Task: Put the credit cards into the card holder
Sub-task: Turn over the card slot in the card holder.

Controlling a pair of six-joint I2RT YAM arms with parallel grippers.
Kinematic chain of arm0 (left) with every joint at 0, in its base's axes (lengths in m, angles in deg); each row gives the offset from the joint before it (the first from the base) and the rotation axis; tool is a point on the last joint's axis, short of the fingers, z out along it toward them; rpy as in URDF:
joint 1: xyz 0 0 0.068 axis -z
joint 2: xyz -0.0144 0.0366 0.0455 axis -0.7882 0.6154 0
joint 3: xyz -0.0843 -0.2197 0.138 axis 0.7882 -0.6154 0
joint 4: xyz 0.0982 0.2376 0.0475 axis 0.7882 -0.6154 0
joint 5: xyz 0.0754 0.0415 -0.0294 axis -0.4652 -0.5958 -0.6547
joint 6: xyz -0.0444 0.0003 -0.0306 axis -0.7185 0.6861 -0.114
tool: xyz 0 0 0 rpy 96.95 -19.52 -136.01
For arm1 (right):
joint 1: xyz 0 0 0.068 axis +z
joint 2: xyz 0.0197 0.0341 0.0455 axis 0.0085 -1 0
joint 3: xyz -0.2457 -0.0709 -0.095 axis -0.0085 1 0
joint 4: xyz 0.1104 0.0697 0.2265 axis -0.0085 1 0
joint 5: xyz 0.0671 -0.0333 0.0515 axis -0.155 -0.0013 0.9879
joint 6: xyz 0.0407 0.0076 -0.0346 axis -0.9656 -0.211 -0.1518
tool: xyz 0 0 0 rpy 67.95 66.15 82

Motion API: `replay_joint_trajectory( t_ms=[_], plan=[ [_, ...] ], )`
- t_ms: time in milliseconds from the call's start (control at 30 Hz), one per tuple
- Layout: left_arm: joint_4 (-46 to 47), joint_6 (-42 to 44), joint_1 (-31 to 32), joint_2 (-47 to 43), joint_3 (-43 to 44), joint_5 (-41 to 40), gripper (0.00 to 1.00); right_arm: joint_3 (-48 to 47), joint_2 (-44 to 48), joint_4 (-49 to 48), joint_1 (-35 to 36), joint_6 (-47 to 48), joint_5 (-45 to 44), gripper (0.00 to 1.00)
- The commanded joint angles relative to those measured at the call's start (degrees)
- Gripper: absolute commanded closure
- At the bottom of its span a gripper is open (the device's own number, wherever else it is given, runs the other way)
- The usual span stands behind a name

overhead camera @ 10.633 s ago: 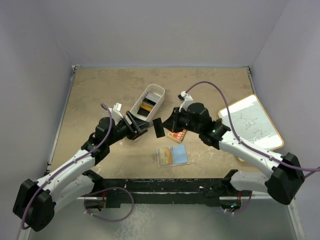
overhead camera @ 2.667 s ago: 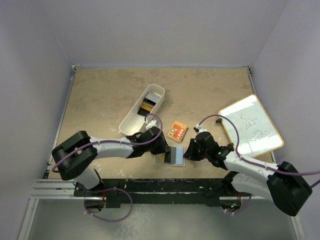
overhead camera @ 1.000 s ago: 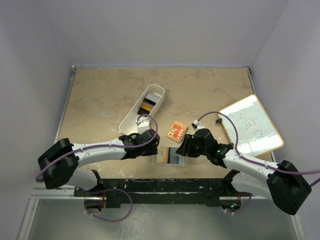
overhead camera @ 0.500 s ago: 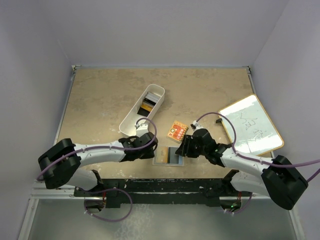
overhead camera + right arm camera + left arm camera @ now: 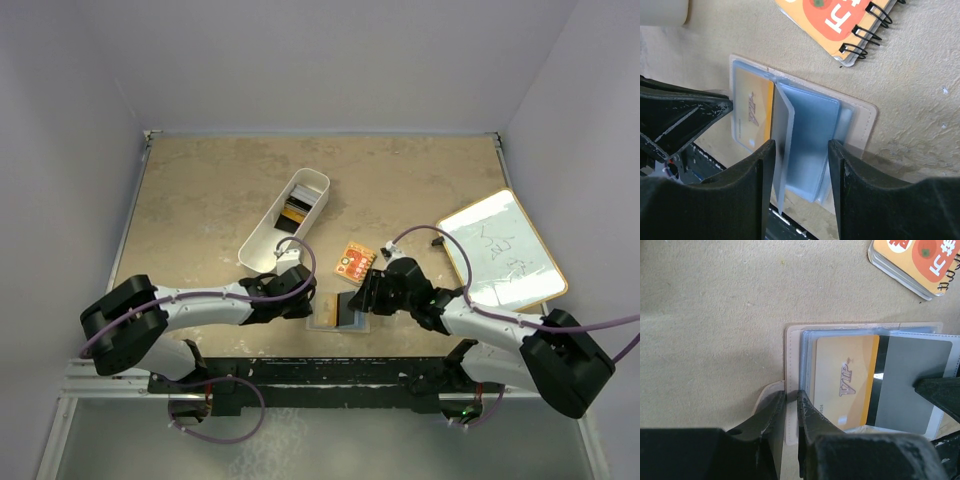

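Clamping the near-left edge of the card holder (image 5: pixel 790 340) is my left gripper (image 5: pixel 791 397): its two fingers are drawn almost together, with the beige cover edge pinched in the narrow slot between them. The card holder lies opened flat on the table (image 5: pixel 200 200), near the front edge, between my two arms.

Contents of the holder:
- A gold card (image 5: pixel 842 380) printed "VIP" sits in the left clear sleeve.
- A grey card (image 5: pixel 907 385) with a black stripe lies to the right of it, tilted and seated in a clear sleeve.

My right gripper (image 5: pixel 801 145) is positioned over the right half of the holder. Its fingers stand well apart. The grey card rises on edge between them, close to the finger on the gold-card side. The fingers are not clenched on its faces. In the left wrist view one right finger touches the grey card's outer edge.

Surroundings:
- An orange spiral notebook (image 5: pixel 840 20) lies just beyond the holder, apart from it.
- A white bin (image 5: pixel 262 235) farther back holds more cards (image 5: pixel 292 212).
- A whiteboard (image 5: pixel 500 245) lies at the right side of the table.
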Motion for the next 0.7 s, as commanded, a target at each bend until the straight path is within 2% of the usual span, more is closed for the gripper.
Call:
replay_joint_trajectory(
  t_ms=[0,300,667],
  plan=[
    [3.8,0.6,0.0,1.0,-0.5,2.2,0.89,0.3,-0.9,-3.2,0.2,-1.2,2.1,0.51],
    [3.6,0.7,0.0,1.5,-0.1,2.0,0.90,-1.2,0.8,-2.2,0.1,-0.5,2.5,0.51],
    [3.8,0.6,0.1,2.4,0.3,2.3,0.90,-0.9,0.3,-8.1,0.2,-0.6,7.0,0.45]
  ],
)
